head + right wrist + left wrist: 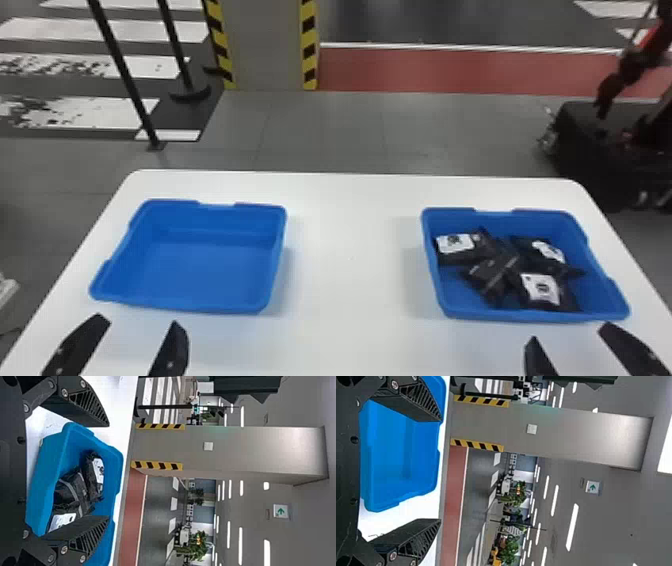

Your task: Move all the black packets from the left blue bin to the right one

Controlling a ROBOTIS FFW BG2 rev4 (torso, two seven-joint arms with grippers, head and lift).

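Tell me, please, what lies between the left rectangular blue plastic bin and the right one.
In the head view, only a bare stretch of white tabletop lies between the left bin and the right bin, which holds the black packets.

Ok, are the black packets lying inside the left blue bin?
No, the black packets lie inside the right bin, and the floor of the left bin is bare.
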